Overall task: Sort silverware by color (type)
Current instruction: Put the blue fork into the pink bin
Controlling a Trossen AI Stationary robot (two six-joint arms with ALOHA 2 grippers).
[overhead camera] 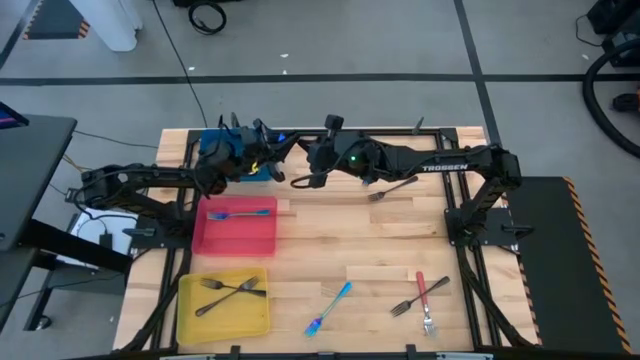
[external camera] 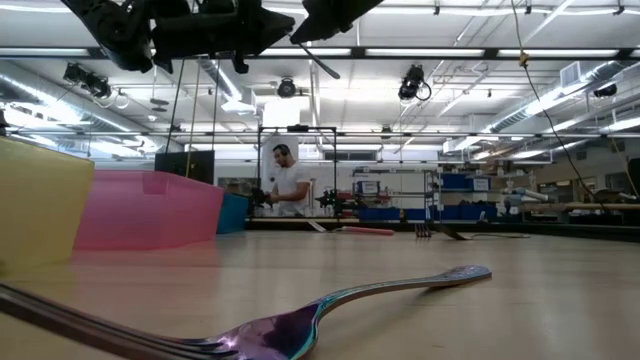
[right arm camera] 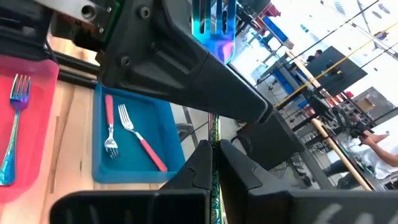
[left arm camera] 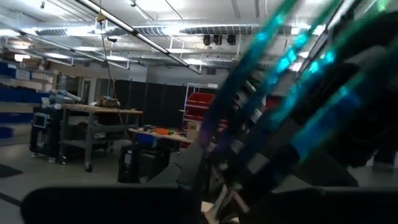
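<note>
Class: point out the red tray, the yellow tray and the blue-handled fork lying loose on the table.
Red tray (overhead camera: 240, 236), high view, bare floor.
Yellow tray (overhead camera: 225, 315), high view, bare floor.
Blue-handled fork (overhead camera: 330, 308), high view, mid-handle.

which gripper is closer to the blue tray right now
Left. The left gripper hangs right over the blue tray at the table's far edge. The right gripper, shut on an iridescent fork, sits just beside it, farther toward the table's middle.

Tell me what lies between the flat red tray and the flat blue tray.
Nothing: in the high view the flat red tray and flat blue tray are separated only by bare wooden table.
</note>
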